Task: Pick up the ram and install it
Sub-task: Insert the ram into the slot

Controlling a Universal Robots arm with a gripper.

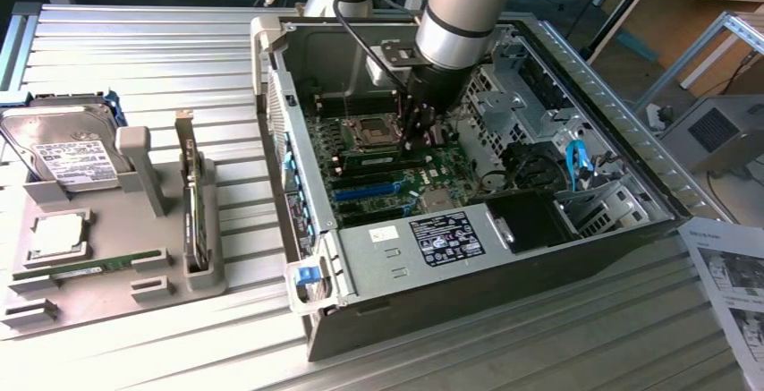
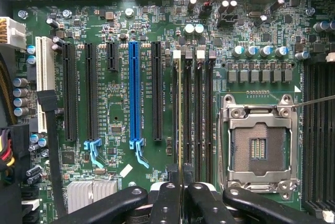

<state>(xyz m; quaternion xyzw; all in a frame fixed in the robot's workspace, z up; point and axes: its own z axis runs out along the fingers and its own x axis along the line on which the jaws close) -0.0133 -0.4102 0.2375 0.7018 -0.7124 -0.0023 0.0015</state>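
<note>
- Table: ribbed aluminium.
- Case: open, lying on the table at the exterior view's right.
- Arm: reaches down into the case.
- Tray: grey, at the exterior view's left, carrying a hard drive.
- Motherboard: green, on the case floor.
- Memory slots: black, parallel, beside the CPU socket.
- Gripper: clenched on the ram, a finger against each face.
- Ram: thin green stick, edge-on, along the slot farthest from the socket. Whether it is seated cannot be told.

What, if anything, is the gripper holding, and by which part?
The ram, seen edge-on, pinched across its flat faces at the upper edge by the shut gripper, over the memory slots.
</note>
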